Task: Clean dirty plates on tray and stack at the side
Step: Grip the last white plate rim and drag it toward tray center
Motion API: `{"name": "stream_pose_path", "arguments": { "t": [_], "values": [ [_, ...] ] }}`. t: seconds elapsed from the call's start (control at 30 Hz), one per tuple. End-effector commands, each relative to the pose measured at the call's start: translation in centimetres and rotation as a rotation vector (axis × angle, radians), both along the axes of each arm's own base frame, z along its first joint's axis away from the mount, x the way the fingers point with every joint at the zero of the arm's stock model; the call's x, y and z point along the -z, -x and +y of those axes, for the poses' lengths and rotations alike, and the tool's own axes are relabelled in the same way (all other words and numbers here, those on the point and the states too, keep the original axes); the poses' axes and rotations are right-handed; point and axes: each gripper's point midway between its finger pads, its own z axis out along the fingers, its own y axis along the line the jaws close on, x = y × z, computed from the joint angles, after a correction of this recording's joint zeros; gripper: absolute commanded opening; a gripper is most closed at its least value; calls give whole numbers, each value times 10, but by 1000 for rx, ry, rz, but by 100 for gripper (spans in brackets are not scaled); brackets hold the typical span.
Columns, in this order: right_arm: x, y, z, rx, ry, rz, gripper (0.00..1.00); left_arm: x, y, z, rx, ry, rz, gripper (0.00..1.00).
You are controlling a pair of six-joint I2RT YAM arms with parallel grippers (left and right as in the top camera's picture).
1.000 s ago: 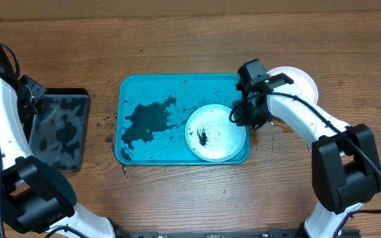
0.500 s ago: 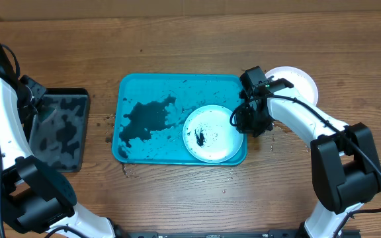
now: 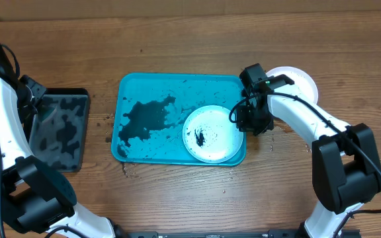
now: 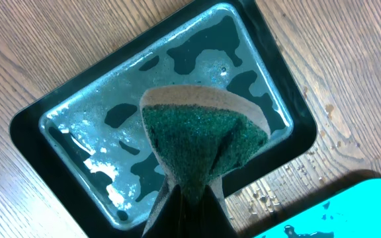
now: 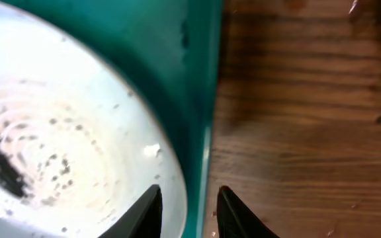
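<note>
The plate point(image 3: 210, 134), pale with a black smear near its middle, lies in the right end of the tray point(image 3: 197, 92), its edge close against the tray's right rim. A second, white plate point(image 3: 303, 79) sits on the table point(image 3: 177, 39) beyond that rim, half hidden by the right arm; whether more lie under it cannot be told. From overhead the right gripper point(image 3: 245, 121) is only a dark lump at the rim. Its wrist camera shows the fingers point(image 5: 144, 211) narrowly parted astride the plate edge and tray rim, but whether they pinch either I cannot tell. The left gripper point(image 4: 190, 201), clenched on a folded green sponge point(image 4: 204, 139), hangs over the wet black tray point(image 4: 290, 112), well apart to the left. Bare wood lies open in front of and behind the turquoise tray.
</note>
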Motion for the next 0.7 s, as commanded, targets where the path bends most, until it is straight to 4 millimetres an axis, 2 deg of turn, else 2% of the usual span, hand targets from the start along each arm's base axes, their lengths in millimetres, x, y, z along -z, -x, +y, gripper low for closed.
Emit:
{"name": "stream_pose_path", "arguments": {
  "t": [0.0, 0.33, 0.67],
  "values": [
    [-17, 3, 15, 1, -78, 11, 30, -2, -3, -6, 20, 3, -9, 4],
    [-3, 12, 11, 35, -70, 36, 29, -2, -5, -8, 30, 1, -10, 4],
    [-2, 10, 12, 46, -73, 28, 29, -2, -5, -8, 31, 0, -11, 4]
  ]
}}
